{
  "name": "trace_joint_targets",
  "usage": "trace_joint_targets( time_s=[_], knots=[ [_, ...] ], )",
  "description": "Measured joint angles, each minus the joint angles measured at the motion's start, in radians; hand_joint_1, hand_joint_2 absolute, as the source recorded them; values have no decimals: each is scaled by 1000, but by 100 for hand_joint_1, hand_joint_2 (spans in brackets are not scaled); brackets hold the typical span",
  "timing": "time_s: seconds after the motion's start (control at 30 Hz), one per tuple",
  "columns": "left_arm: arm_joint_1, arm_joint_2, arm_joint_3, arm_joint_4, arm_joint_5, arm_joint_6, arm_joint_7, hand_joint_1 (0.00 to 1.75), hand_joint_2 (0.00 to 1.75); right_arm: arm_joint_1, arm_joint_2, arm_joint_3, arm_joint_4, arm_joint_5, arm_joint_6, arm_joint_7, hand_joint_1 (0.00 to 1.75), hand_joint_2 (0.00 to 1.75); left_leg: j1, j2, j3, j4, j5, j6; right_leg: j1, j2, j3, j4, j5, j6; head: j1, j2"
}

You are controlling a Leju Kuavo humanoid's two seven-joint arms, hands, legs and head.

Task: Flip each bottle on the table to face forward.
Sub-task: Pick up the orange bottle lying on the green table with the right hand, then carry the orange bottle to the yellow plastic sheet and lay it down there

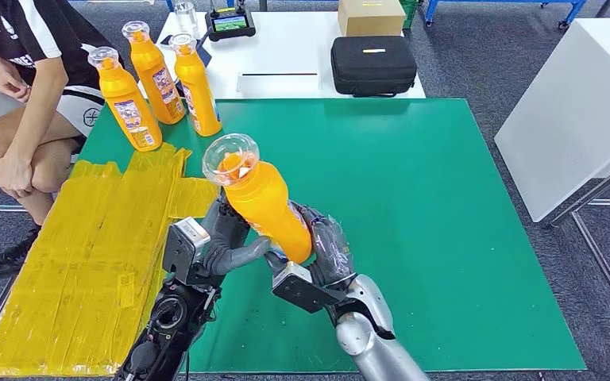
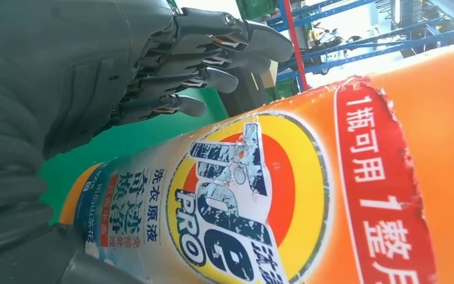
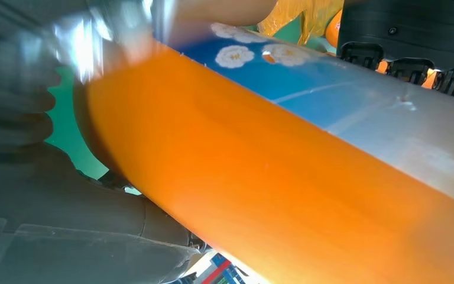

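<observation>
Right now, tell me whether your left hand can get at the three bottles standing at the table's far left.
Probably not yet: the left hand and right hand both hold the raised bottle. The three bottles stand unobstructed beyond it.

An orange detergent bottle [image 1: 266, 208] with a clear cap is tilting above the green counter [image 1: 413, 206], its cap leaning toward the far left. Three more orange bottles [image 1: 155, 83] are standing upright in a cluster at the counter's far left corner, labels showing.
</observation>
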Motion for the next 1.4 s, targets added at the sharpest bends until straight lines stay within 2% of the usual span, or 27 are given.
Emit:
trace_joint_targets(
  time_s=[0.7, 0.9, 1.4],
  knots=[
    [14, 0, 0, -1, 0, 11, 7, 0, 175, 5, 0, -7, 13, 59, -27, 28, 175, 175, 0, 0, 0, 0, 0, 0, 0, 0, 0, 0, 0, 0, 0, 0],
    [17, -1, 1, -7, -2, 14, 10, 0, 175, -3, 7, -7, 82, 112, -5, 72, 175, 175, 0, 0, 0, 0, 0, 0, 0, 0, 0, 0, 0, 0, 0, 0],
    [17, -1, 35, -7, 2, 22, 10, 0, 175, -42, 24, -2, 195, 170, 5, 99, 175, 175, 0, 0, 0, 0, 0, 0, 0, 0, 0, 0, 0, 0, 0, 0]
  ],
)
